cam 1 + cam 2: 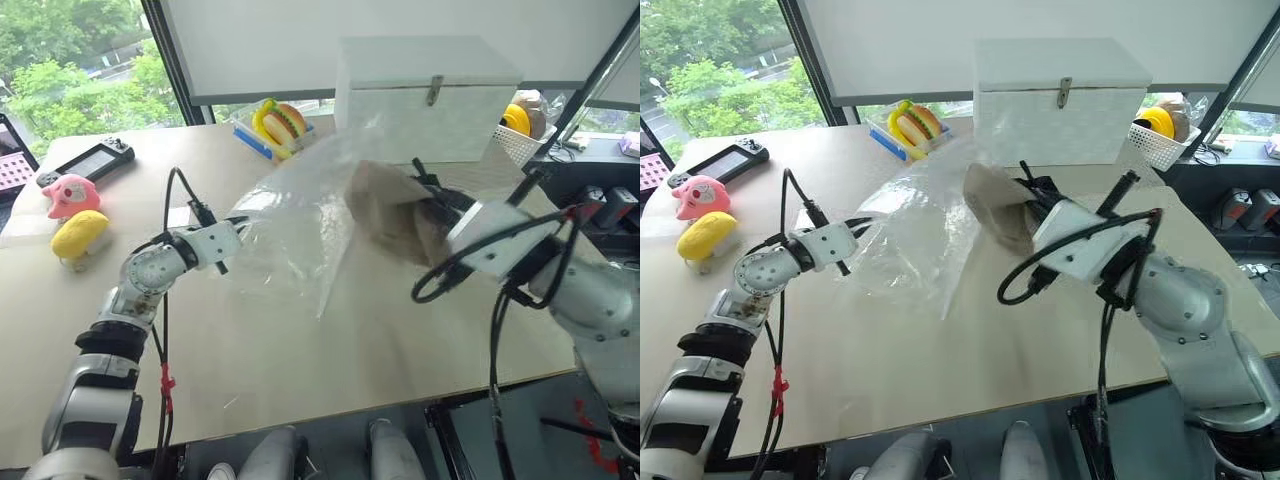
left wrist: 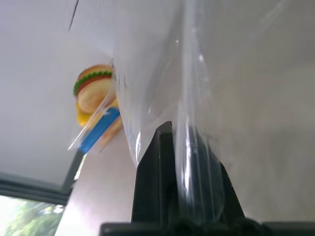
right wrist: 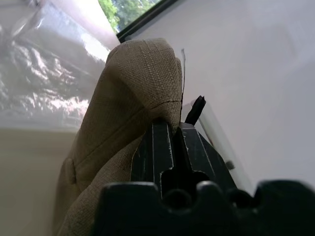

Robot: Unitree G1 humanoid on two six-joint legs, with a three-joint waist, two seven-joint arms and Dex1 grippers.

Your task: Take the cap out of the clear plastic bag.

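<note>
Pulling the cap (image 1: 998,208) from the clear plastic bag (image 1: 915,235)
Right end effector (image 3: 176,129) is pinching the soft, light brim; left end effector (image 2: 179,135), at nine o'clock, is pinching slippery film

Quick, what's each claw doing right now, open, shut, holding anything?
Left claw: shut on the clear plastic bag.
Right claw: shut on the tan fabric of the cap.

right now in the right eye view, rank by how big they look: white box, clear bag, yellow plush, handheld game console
1. Large white lidded box and crinkly clear plastic bag: look about alike; the bag is nearer the camera, so unranked.
2. Dark handheld game console and small yellow plush toy: similar, too close to rank.
</note>
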